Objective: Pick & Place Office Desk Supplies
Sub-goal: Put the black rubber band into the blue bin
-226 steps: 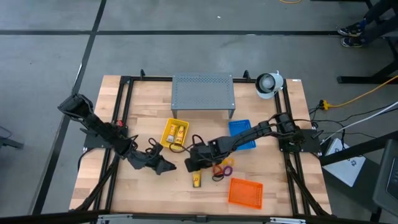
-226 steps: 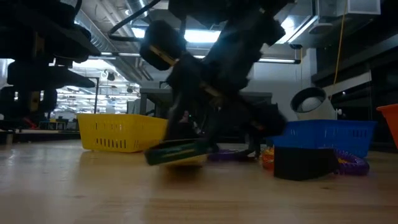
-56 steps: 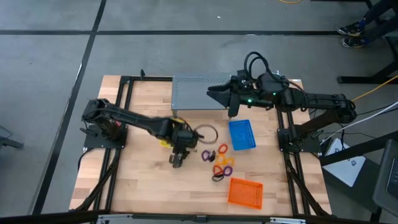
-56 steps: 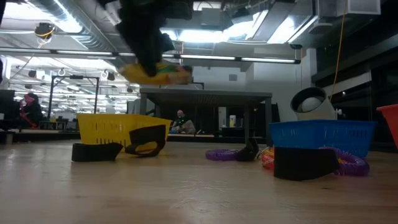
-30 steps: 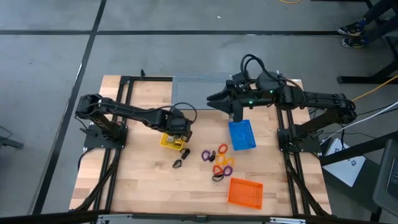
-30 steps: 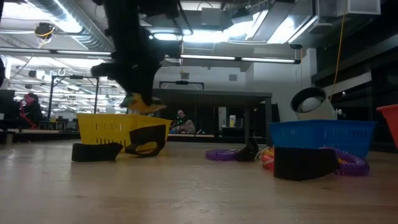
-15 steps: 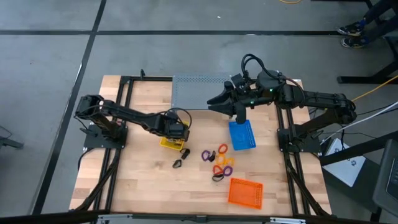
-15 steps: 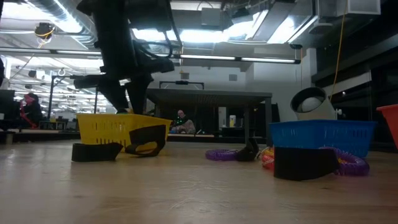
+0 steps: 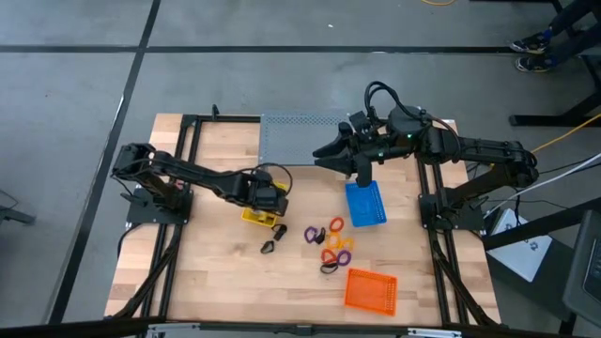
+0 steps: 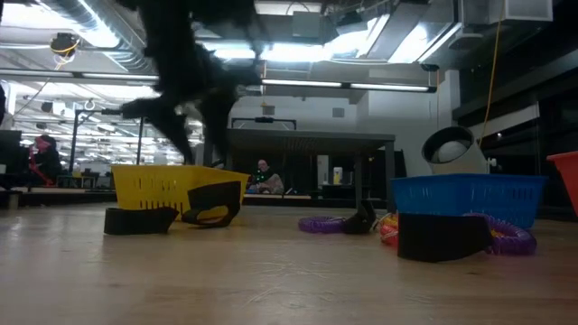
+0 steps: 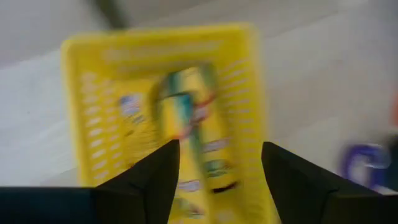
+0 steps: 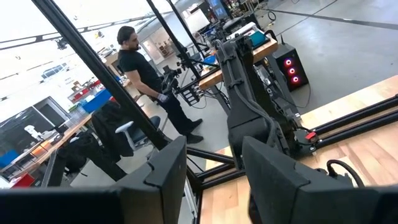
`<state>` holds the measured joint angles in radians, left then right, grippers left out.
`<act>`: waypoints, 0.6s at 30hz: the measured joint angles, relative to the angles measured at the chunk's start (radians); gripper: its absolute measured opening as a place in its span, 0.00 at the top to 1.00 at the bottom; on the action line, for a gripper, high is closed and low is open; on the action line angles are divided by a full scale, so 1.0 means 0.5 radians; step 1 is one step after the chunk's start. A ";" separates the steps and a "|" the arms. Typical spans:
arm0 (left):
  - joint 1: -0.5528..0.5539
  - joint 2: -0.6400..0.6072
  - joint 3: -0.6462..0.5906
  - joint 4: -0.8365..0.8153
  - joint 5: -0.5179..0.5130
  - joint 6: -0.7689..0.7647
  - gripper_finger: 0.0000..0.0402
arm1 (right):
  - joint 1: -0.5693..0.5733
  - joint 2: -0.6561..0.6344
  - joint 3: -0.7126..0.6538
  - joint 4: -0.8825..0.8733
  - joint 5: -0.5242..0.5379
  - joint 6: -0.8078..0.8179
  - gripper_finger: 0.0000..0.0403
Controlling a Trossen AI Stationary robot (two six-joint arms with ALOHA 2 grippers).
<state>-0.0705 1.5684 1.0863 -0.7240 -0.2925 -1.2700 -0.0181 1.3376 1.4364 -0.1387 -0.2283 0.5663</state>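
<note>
Left wrist view looks down into the yellow tray [image 11: 161,112], a plastic basket with slotted walls, where yellow-and-white packets [image 11: 193,134] lie flat inside it; the left gripper [image 11: 217,180] hangs above with its two dark fingers spread wide and nothing between them. So that part looks done: packets are in the tray.

From the high view, more remains on the bare wood. A small black clip [image 9: 269,247] lies just in front of the tray, and a loose cluster of thin coiled loops [image 9: 331,246], purple, orange, yellow and red, sits between it and the blue tray [image 9: 365,203]. The blue tray and the orange tray [image 9: 370,290] appear to hold nothing, though I cannot be sure.

Right gripper [image 9: 360,178] is held high behind the blue tray, pointing left, jaws apart, carrying nothing. Behind stands the grey perforated metal stand [image 9: 291,136]
</note>
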 joint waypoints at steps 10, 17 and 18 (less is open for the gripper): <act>-0.292 0.016 0.453 0.374 0.184 1.495 0.48 | 0.005 -0.001 0.000 0.190 0.003 -0.027 0.60; -0.575 0.022 0.409 -0.215 0.377 1.709 0.51 | 0.006 -0.002 0.000 0.183 0.006 0.027 0.60; -0.616 0.024 0.375 -0.223 0.357 1.699 0.52 | 0.006 -0.002 0.000 0.182 0.006 0.041 0.60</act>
<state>-0.3784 1.5805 1.2740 -0.8356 -0.1137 -0.4204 -0.0151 1.3369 1.4364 -0.0478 -0.2253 0.5869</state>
